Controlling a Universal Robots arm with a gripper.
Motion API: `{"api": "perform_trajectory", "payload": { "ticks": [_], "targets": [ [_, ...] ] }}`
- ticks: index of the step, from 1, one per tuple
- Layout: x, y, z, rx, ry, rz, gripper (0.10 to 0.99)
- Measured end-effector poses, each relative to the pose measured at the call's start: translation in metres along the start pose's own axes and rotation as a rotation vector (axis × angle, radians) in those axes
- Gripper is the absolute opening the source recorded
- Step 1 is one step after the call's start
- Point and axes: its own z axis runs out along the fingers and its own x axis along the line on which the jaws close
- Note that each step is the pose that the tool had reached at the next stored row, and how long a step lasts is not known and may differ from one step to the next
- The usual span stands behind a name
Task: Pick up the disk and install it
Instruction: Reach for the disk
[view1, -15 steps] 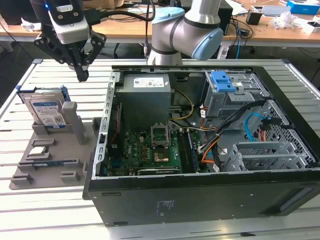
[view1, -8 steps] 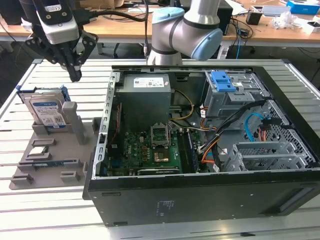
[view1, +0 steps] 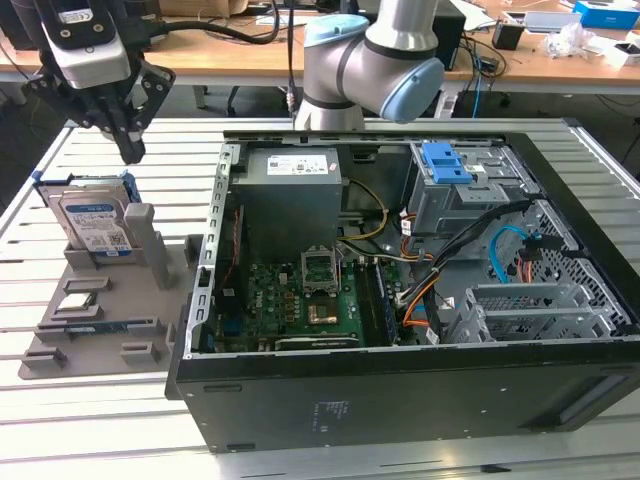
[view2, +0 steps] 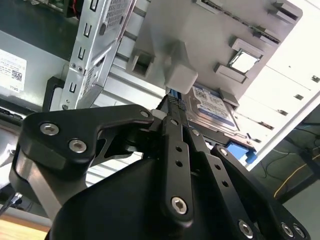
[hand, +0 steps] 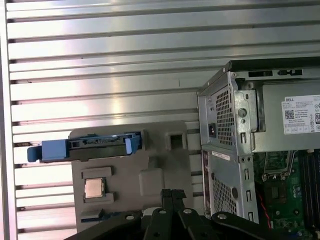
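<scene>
The disk (view1: 95, 222) stands on edge in a slot of the grey holder (view1: 110, 300) at the exterior view's left, its silver face and white-and-blue label showing inside a blue carrier. My gripper (view1: 130, 150) hangs above it and slightly toward the computer case, apart from it, with its black fingers shut on nothing. In the first wrist view the disk (hand: 95, 146) appears edge-on as a blue strip, away from the shut fingertips (hand: 172, 194). In the second wrist view the disk (view2: 215, 107) lies just beyond the closed fingertips (view2: 175, 106).
An open computer case (view1: 400, 400) takes up the middle and the exterior view's right, with a grey power-supply box (view1: 292, 190), a motherboard (view1: 300, 300) and a blue latch (view1: 445, 162) on the drive cage. The holder also carries a processor chip (hand: 93, 188). The table (view1: 90, 420) is slatted metal.
</scene>
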Motion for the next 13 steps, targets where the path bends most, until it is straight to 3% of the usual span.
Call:
{"api": "perform_trajectory", "payload": {
  "ticks": [3, 13],
  "targets": [
    [0.0103, -0.0008, -0.0002, 0.0, 0.0001, 0.0, 0.106],
    [0.0304, -0.0023, -0.0005, 0.0, 0.0, 0.0, 0.106]
  ]
}}
